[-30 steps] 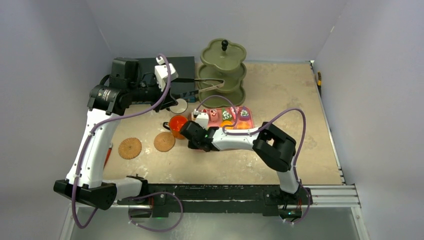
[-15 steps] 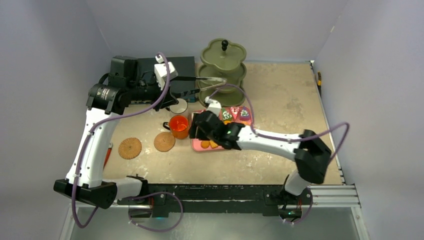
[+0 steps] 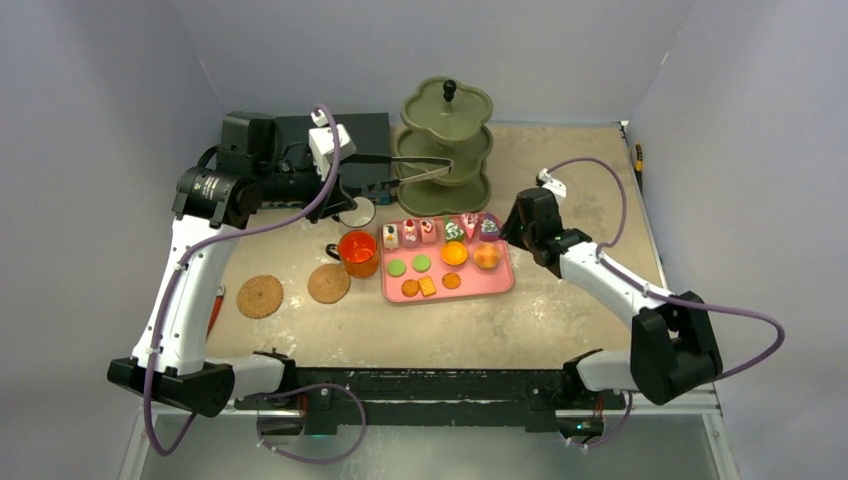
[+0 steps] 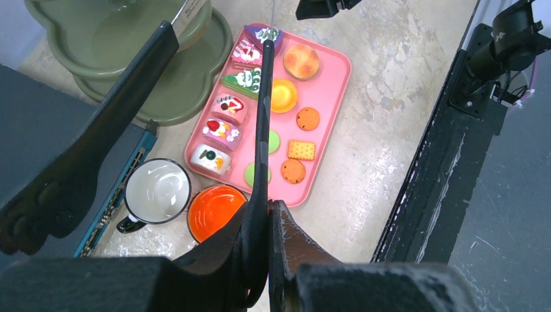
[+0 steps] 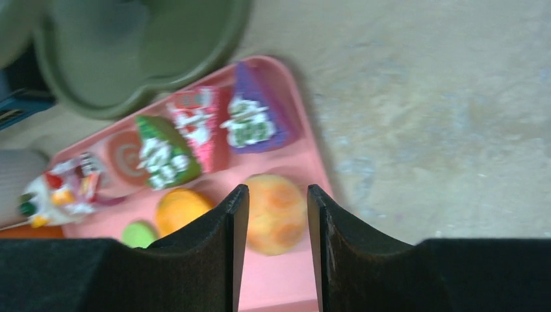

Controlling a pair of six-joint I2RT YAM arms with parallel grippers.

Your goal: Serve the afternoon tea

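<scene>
The olive-green three-tier stand [image 3: 447, 140] stands at the back. A pink tray [image 3: 470, 288] in front of it holds tiny cakes [image 3: 430, 231] and green and orange round biscuits [image 3: 410, 265]. The orange mug [image 3: 357, 250] and white mug [image 3: 357, 213] stand left of the tray, the two cork coasters [image 3: 260, 296] [image 3: 329, 284] further left. My left gripper [image 3: 345, 160] is shut on black tongs [image 3: 410, 165] whose tips reach over the stand's middle tier. My right gripper [image 5: 277, 195] is part open beside the purple cake wedge at the tray's right end [image 5: 273, 286].
A flat dark-blue box [image 3: 300, 135] lies at the back left under my left arm. The left wrist view shows the mugs [image 4: 158, 188] [image 4: 214, 209], the tray [image 4: 331, 91] and the table's black front rail [image 4: 429, 195]. Grey walls enclose the table.
My right arm has swung from beside the orange mug, across the tray, to the tray's right end, uncovering the tray. My left arm and the tongs have not moved.
</scene>
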